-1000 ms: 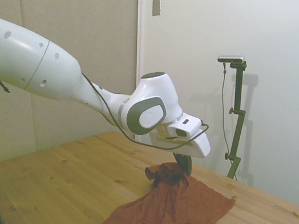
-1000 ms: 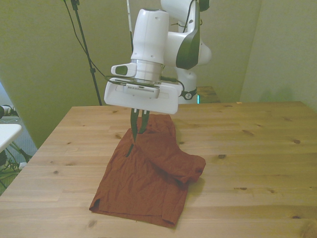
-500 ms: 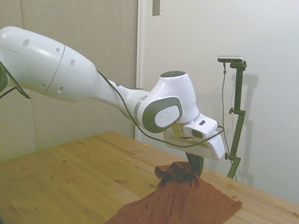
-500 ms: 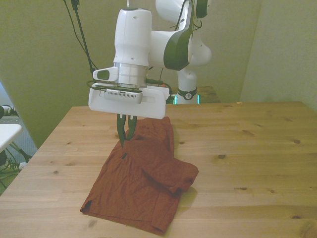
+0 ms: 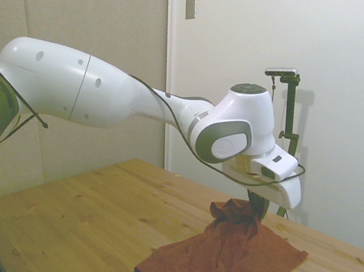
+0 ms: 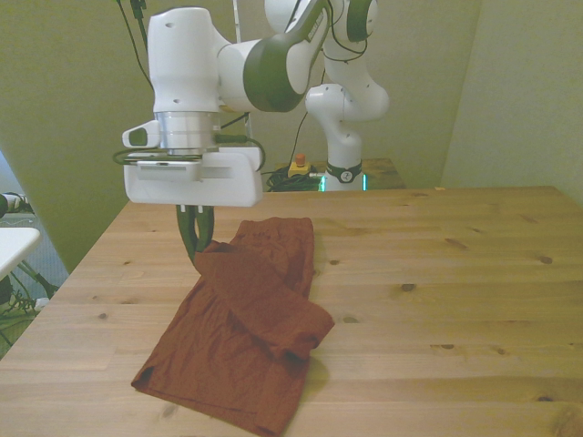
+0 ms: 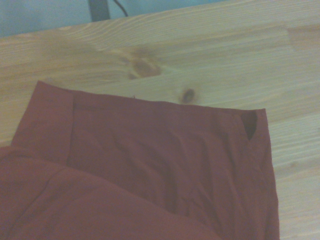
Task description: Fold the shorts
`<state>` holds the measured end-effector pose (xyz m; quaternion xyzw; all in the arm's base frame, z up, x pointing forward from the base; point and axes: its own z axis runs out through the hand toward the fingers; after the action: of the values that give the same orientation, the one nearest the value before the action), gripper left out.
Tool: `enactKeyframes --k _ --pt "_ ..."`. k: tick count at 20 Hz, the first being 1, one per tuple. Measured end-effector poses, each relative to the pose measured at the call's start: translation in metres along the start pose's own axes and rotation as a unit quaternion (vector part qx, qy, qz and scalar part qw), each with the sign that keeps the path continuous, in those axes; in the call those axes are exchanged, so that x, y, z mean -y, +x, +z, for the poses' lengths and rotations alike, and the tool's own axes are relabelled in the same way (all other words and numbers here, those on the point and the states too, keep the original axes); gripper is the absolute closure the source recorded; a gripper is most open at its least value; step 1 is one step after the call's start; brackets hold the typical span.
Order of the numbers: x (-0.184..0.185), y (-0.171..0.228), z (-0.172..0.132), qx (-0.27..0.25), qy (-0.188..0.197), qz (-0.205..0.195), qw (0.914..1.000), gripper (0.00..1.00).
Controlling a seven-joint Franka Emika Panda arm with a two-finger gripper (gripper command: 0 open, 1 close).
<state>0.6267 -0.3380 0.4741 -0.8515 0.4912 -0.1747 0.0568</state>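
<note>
Shorts (image 6: 239,337) are pinched at one raised edge by the hand (image 6: 195,248), fingers clamped together on the cloth, and have been dragged across the tabletop (image 6: 455,300) toward the front view's left; the fold is judged underway.

Robotics lab: white arm (image 6: 273,73) mounted at a bare wooden counter (image 6: 455,273), trailing cables, plain walls, emergency-stop button (image 6: 297,165) behind.
</note>
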Motion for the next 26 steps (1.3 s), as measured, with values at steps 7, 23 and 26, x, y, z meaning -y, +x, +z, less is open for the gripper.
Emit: enactKeyframes --k 7,23,26 --pt "-0.001 0.015 0.013 -0.004 -0.003 0.004 1.0000 0.00" --pt "0.034 -0.141 -0.049 0.094 -0.108 -0.056 0.9881 0.00" --pt "0.013 -0.180 -0.079 0.107 -0.112 -0.072 0.9854 0.00"
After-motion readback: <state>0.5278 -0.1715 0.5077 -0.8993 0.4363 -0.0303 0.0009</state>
